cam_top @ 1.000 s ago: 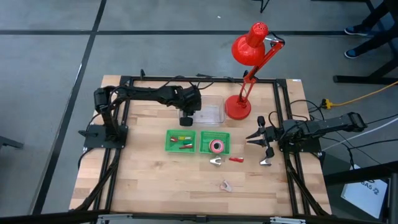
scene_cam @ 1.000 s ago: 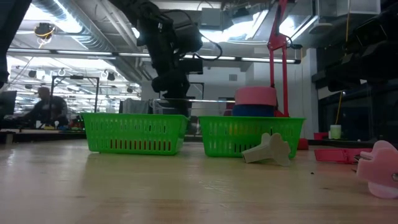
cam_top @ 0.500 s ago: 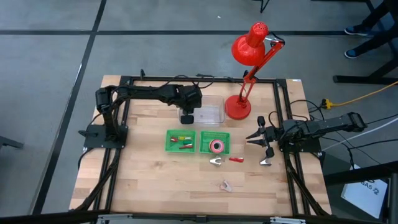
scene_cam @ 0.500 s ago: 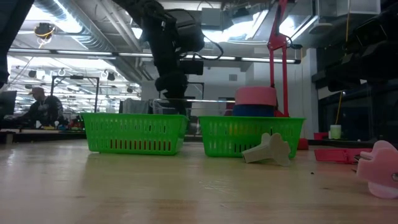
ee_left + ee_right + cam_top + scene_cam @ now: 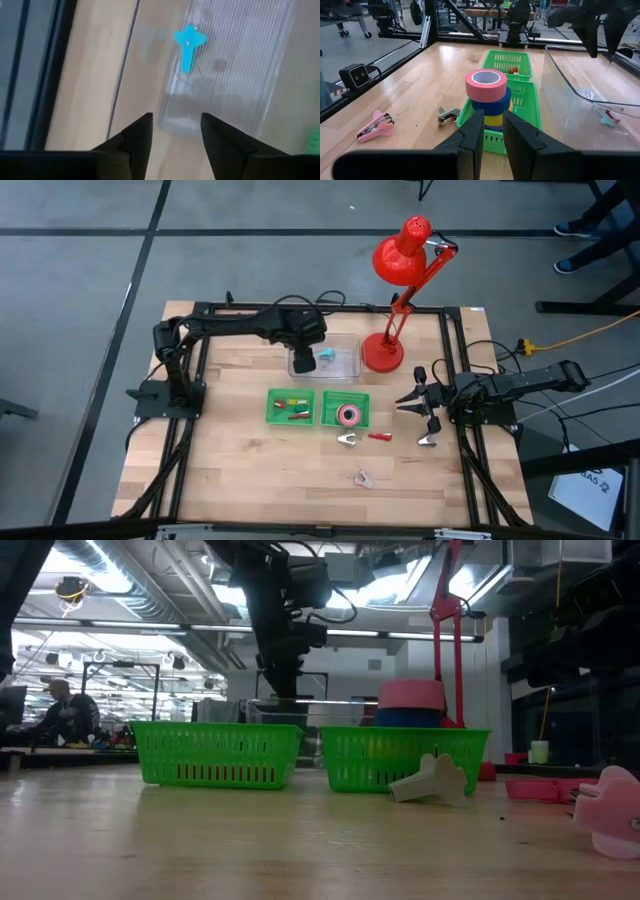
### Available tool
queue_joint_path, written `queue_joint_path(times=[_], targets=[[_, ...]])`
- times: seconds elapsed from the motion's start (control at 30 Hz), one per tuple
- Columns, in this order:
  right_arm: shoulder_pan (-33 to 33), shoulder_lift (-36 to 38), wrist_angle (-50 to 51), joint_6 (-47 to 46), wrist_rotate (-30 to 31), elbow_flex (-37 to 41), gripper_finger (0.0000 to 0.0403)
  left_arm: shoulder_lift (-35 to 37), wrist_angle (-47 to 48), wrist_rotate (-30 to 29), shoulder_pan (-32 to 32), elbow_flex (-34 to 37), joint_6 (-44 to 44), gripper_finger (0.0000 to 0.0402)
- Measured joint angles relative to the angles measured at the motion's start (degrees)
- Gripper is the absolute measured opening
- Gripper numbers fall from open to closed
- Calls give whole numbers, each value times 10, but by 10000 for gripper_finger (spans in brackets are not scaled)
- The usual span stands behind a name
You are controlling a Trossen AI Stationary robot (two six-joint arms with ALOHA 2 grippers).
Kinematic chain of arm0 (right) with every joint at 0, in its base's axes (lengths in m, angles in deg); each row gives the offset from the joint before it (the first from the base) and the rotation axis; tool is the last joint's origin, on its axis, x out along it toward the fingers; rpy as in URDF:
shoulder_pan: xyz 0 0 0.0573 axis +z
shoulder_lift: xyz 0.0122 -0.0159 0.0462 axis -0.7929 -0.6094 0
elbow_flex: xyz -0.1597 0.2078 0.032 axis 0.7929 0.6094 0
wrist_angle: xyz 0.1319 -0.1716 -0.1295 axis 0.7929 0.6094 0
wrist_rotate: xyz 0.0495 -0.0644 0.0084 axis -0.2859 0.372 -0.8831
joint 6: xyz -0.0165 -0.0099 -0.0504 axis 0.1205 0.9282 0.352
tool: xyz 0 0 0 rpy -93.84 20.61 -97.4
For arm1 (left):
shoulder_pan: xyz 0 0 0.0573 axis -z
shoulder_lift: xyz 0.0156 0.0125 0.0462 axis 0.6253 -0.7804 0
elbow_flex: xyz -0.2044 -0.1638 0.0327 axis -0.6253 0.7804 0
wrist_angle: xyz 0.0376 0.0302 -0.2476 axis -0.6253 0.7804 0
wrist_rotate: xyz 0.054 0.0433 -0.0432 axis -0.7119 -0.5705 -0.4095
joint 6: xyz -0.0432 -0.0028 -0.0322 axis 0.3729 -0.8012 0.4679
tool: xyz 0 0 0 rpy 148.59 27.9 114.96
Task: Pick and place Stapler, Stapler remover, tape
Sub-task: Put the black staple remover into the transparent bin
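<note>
My left gripper (image 5: 302,364) hangs open above the near-left end of the clear plastic tray (image 5: 345,367), with nothing between its fingers (image 5: 175,120). A blue stapler remover (image 5: 188,42) lies flat on the tray's floor (image 5: 326,357), apart from the fingers. The tape rolls, pink on blue on yellow (image 5: 489,100), stand stacked in the right green basket (image 5: 346,409). Small red and yellow pieces lie in the left green basket (image 5: 290,406). My right gripper (image 5: 418,402) waits at the table's right side, slightly open and holding nothing (image 5: 493,125).
On the bare wood near the baskets lie a grey stapler remover (image 5: 347,440), a small red piece (image 5: 378,436), a pink stapler remover (image 5: 363,477) and another grey one (image 5: 428,438). A red desk lamp (image 5: 383,352) stands beside the tray's right end.
My left gripper has opened and risen above the clear tray, drawing a little toward the far edge. The blue stapler remover, hidden under the gripper before, now lies on the tray's floor.
</note>
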Motion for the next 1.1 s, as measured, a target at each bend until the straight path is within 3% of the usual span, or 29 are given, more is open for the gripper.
queue_joint_path(times=[0.2, 0.63, 0.8, 1.1], targets=[[0, 0, 0, 0, 0, 0, 72, 0, 52, 0, 4, -28, 68, 168], [0, 0, 0, 0, 0, 0, 72, 1, 66, -45, 40, -74, 137, 168], [0, 0, 0, 0, 0, 0, 72, 1, 75, -49, 82, -116, 132, 168], [0, 0, 0, 0, 0, 0, 72, 1, 74, -145, 191, -140, 130, 168]])
